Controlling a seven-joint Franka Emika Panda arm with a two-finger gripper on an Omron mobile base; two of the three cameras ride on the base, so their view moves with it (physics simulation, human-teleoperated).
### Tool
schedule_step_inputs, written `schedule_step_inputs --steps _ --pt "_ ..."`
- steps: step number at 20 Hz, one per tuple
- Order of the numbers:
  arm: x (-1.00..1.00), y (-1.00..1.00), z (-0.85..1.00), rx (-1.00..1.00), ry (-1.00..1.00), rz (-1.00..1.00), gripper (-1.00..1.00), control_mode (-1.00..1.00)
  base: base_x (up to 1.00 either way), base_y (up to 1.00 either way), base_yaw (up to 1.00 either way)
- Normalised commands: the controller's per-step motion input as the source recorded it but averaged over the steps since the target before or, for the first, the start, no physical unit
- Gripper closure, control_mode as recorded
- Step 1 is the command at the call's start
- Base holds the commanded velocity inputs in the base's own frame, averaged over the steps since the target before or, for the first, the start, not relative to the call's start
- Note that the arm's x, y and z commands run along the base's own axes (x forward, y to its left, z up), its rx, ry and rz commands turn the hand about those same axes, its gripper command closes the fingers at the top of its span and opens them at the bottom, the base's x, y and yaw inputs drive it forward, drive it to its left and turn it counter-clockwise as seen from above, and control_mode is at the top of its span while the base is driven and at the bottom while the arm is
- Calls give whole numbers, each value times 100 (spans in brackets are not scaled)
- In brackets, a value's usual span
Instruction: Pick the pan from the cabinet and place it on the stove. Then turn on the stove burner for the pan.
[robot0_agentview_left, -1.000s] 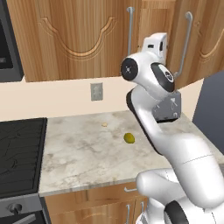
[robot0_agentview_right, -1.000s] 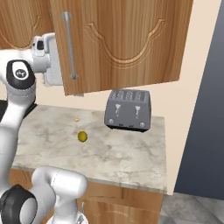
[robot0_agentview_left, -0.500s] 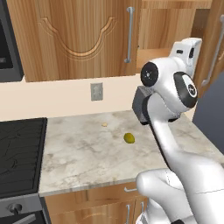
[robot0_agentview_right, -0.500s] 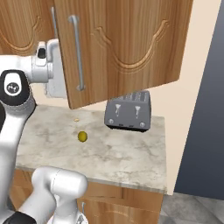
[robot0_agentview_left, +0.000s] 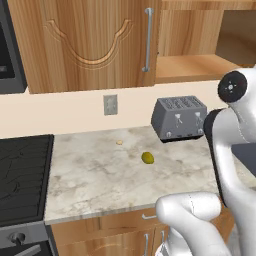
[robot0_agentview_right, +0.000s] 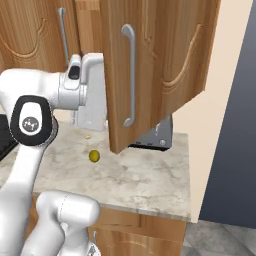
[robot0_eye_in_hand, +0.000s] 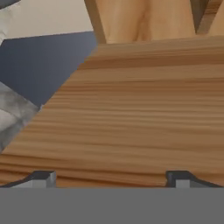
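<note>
The cabinet (robot0_agentview_left: 90, 45) hangs above the counter, its left door shut. Its right door (robot0_agentview_right: 155, 75) stands swung wide open, baring a wooden shelf (robot0_agentview_left: 197, 65). The pan is out of view. In the hand view my gripper (robot0_eye_in_hand: 111, 178) is open, its two fingertips (robot0_eye_in_hand: 43, 177) far apart with nothing between them, and wood grain close in front. From the right base view my white hand (robot0_agentview_right: 90, 95) sits just left of the open door, behind its edge. The stove (robot0_agentview_left: 22, 172) lies at the counter's left end, with a round knob (robot0_agentview_left: 19, 239) on its front panel.
A grey toaster (robot0_agentview_left: 180, 117) stands at the back of the marble counter (robot0_agentview_left: 100, 180), under the open cabinet. A small green fruit (robot0_agentview_left: 147, 158) lies mid-counter. A wall outlet (robot0_agentview_left: 110, 104) is on the backsplash. The open door juts out over the counter's right end.
The right cabinet door has swung from nearly shut to wide open. My arm and hand have moved right with it, uncovering the toaster in the left base view.
</note>
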Motion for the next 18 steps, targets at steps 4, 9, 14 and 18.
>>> schedule_step_inputs --steps 4,9,14,18 --pt "-37 -83 3 10 0 -6 -100 -100 0 0 0" --pt "-3 -58 0 6 -1 -2 -100 -100 0 0 0" --pt "-13 -15 0 2 -8 0 -100 -100 0 0 0" --pt "-20 55 0 4 -25 1 -100 -100 0 0 0"
